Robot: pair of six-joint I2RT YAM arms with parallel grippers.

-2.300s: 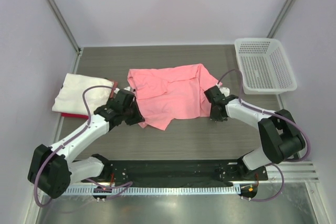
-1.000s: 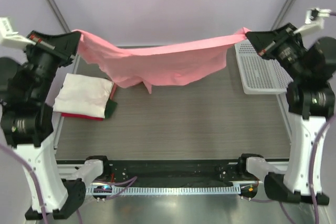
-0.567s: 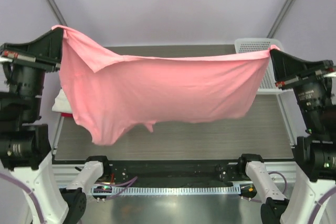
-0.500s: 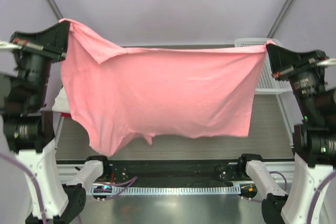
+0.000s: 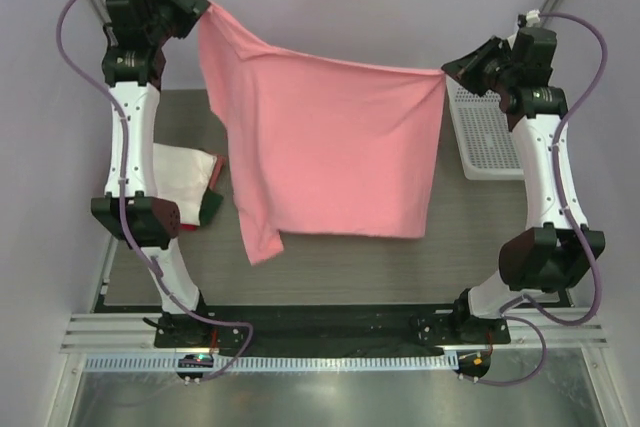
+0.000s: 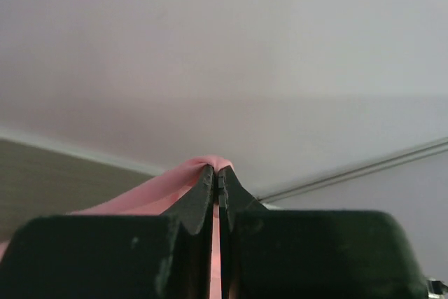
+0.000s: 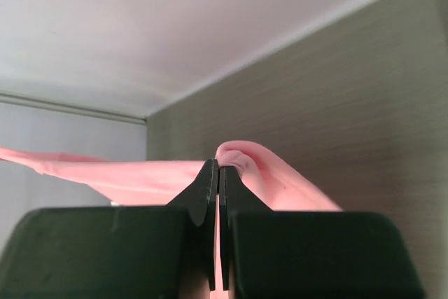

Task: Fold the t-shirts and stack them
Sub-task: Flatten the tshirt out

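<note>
L gripper point(image 5: 195, 15) is clamping the salmon-pink tee point(image 5: 330, 147) by one top corner, and R gripper point(image 5: 447, 72) is pinching the other. Vs half a sec ago both arms are swinging back and the tee is hanging narrower over the table point(image 5: 330, 267), prob. readying a lay-down for folding. The folded white tee point(image 5: 182, 172) is partly hiding behind the L arm point(image 5: 130, 137); layers under it unclear.

1. The left arm point(image 5: 130, 137) stands high and nearly straight, with its wrist at the far left.
2. The left gripper point(image 5: 197, 10) points inward to the right. Its jaws are pressed together on a top corner of the pink shirt point(image 5: 330, 147), and the wrist view shows cloth pinched at the tips.
3. The right arm point(image 5: 545, 177) also stands high, with its wrist at the far right.
4. The right gripper point(image 5: 446, 72) points inward to the left, jaws closed on the opposite top corner.
5. The grippers face each other, well apart.
</note>
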